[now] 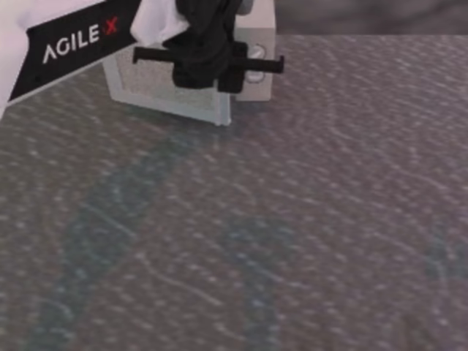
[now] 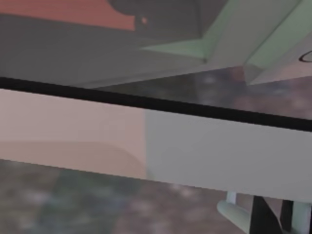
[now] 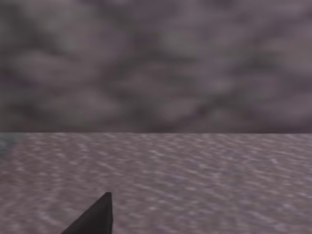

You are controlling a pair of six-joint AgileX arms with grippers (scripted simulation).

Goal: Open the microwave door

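1. Door [image 1: 164,91]: shown at the table's [image 1: 292,219] 12 o'clock edge, left of centre, as the mesh-windowed front panel of the microwave [image 1: 259,29]. Its free edge near [image 1: 223,113] is swung slightly out from the body, so the door is judged partly open, not yet fully.
2. Knobs [image 1: 256,62]: two are seen on the narrow panel at the door's 3 o'clock side, marking the latch side from which the door's edge parts.
3. Left gripper [image 1: 208,58]: held directly over the microwave's front, the arm reaching in from 10 o'clock; this placement is judged to suit pulling the door's edge outward. Whether the fingers are clenched or released cannot be told; they are hidden beneath the wrist.
4. Left wrist view: a pale panel edge under a dark strip is seen very close, with pinkish surface beside it, probably the interior.
5. Right gripper [image 3: 95,217]: parked off the top view; only one dark fingertip shows above bare table.
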